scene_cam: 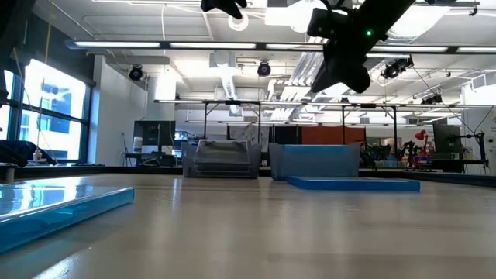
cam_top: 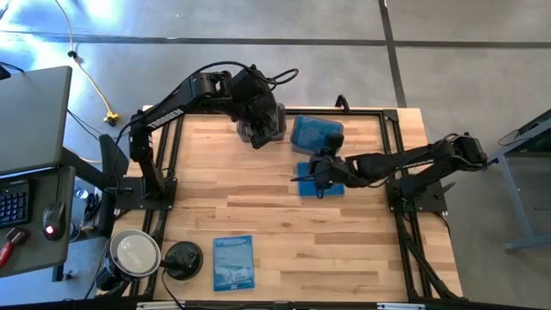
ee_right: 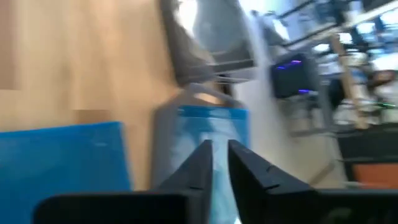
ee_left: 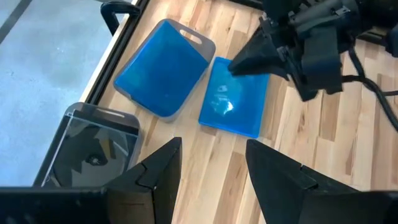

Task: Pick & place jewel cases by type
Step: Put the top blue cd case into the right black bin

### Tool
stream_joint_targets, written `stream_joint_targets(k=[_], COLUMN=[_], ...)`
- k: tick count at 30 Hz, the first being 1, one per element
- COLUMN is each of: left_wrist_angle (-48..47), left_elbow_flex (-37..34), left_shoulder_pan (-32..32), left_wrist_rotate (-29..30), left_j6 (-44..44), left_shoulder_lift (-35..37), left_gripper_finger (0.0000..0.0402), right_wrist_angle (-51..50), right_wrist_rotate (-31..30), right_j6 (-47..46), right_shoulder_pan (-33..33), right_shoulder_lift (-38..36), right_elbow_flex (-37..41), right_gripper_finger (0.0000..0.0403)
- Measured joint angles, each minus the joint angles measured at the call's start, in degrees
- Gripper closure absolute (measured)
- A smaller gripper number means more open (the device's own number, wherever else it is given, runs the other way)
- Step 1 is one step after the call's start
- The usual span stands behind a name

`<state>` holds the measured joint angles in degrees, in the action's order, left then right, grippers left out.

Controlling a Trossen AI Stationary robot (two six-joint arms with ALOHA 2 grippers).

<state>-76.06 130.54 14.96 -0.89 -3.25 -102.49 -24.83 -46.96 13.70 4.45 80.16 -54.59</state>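
- Nearest you, the printed blue jewel case (cam_top: 232, 263) lies alone at the table's front edge.
- Your left gripper (ee_left: 208, 171), fingers spread and empty, hovers over the dark-case tub (cam_top: 261, 127).
- Your right gripper (cam_top: 312, 175), fingers nearly together, sits above the blue case (ee_left: 233, 97) beside the blue tub (cam_top: 316, 133); descending closed risks shoving it.

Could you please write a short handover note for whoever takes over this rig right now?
Left gripper: open, empty, raised over the far tub holding dark cases.
Right gripper: fingers nearly together, holding nothing visible, raised over the blue case lying flat on the table beside the tub holding blue cases.
Printed pale blue case lies alone near the front edge.
Done: dark cases appear binned in one tub, blue in the other.
Left: bin the flat blue case, then probably the printed one.
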Motion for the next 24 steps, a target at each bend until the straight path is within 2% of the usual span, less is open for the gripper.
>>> stream_joint_targets(k=[4,8,11,16,20,24], left_wrist_angle=[0.0,-0.6,-0.4,-0.8,-0.3,0.4], left_elbow_flex=[0.0,-0.1,-2.8,-9.4,-12.2,-12.8], left_shoulder_pan=[0.0,-0.4,-1.5,-3.6,-4.7,-5.8], left_wrist_rotate=[0.0,0.0,-1.4,-2.2,-2.0,-1.1], left_j6=[0.0,0.0,0.6,4.7,4.7,4.9], left_shoulder_lift=[0.0,0.0,0.1,-0.1,-0.1,0.0], left_gripper_finger=[0.0225,0.0225,0.0225,0.0225,0.0225,0.0231], right_wrist_angle=[-2.2,-8.8,-7.8,8.8,19.6,26.9], right_wrist_rotate=[7.5,16.6,21.9,22.8,33.0,32.8], right_j6=[-5.1,-11.5,-15.2,-16.7,-20.8,-21.4], right_shoulder_pan=[0.1,1.5,4.0,6.6,3.1,-0.2], right_shoulder_lift=[0.1,0.1,0.1,0.9,3.1,6.5], right_elbow_flex=[0.0,0.3,3.7,13.9,19.9,24.1], right_gripper_finger=[0.0303,0.0243,0.0214,0.0202,0.0203,0.0203])
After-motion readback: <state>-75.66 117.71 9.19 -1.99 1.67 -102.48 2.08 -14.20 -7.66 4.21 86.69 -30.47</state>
